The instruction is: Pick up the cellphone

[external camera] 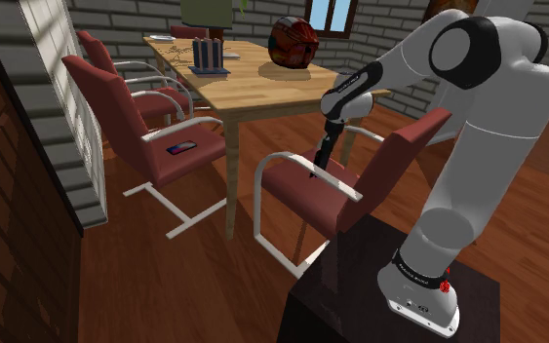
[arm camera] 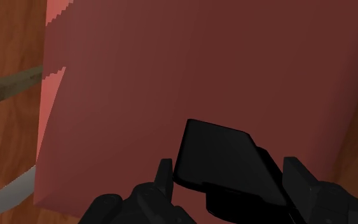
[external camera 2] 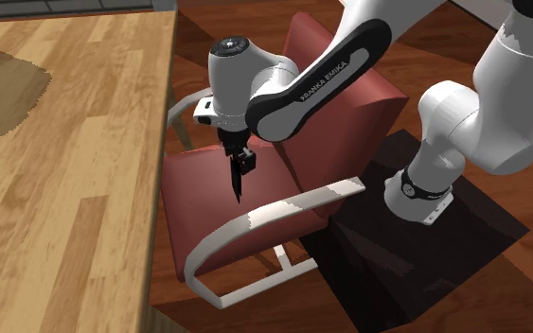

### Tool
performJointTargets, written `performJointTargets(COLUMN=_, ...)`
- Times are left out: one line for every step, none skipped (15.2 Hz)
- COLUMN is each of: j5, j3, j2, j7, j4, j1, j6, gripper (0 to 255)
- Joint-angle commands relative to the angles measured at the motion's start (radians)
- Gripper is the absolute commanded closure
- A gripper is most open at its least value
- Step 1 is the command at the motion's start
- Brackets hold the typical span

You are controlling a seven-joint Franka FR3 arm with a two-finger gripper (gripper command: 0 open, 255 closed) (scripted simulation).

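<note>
The cellphone, a small dark slab with a bluish and red face, lies flat on the seat of a red armchair at the shoulder view's left. My gripper is well to its right, pointing down just above the seat of a nearer red armchair. From the second exterior view the gripper tapers to one thin point over that seat. In the wrist view the black fingers stand apart over plain red upholstery, with a flat black slab between them.
A wooden table stands behind both chairs, bearing a red-and-black helmet and a blue striped holder. The near chair's pale armrest curves beside the gripper. A third red chair and brick walls lie beyond.
</note>
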Motion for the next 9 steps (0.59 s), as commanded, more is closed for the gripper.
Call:
performJointTargets(j5=-0.013, j3=-0.002, j2=-0.021, j7=0.008, j4=0.010, j1=0.001, j6=-0.030, gripper=255)
performJointTargets(j5=-0.019, j3=-0.003, j2=-0.031, j7=0.011, j4=0.014, j1=0.002, j6=-0.043, gripper=255)
performJointTargets(j5=-0.024, j3=-0.003, j2=-0.040, j7=0.015, j4=0.019, j1=0.003, j6=-0.056, gripper=255)
performJointTargets(j5=-0.029, j3=-0.004, j2=-0.049, j7=0.018, j4=0.024, j1=0.003, j6=-0.069, gripper=255)
performJointTargets(j5=-0.034, j3=-0.004, j2=-0.058, j7=0.022, j4=0.029, j1=0.004, j6=-0.082, gripper=255)
performJointTargets(j5=-0.039, j3=-0.004, j2=-0.066, j7=0.025, j4=0.035, j1=0.004, j6=-0.096, gripper=255)
performJointTargets(j5=-0.043, j3=-0.004, j2=-0.074, j7=0.028, j4=0.040, j1=0.004, j6=-0.109, gripper=255)
performJointTargets(j5=-0.044, j3=-0.004, j2=-0.076, j7=0.028, j4=0.041, j1=0.004, j6=-0.111, gripper=255)
performJointTargets(j5=-0.044, j3=-0.004, j2=-0.076, j7=0.028, j4=0.041, j1=0.004, j6=-0.111, gripper=255)
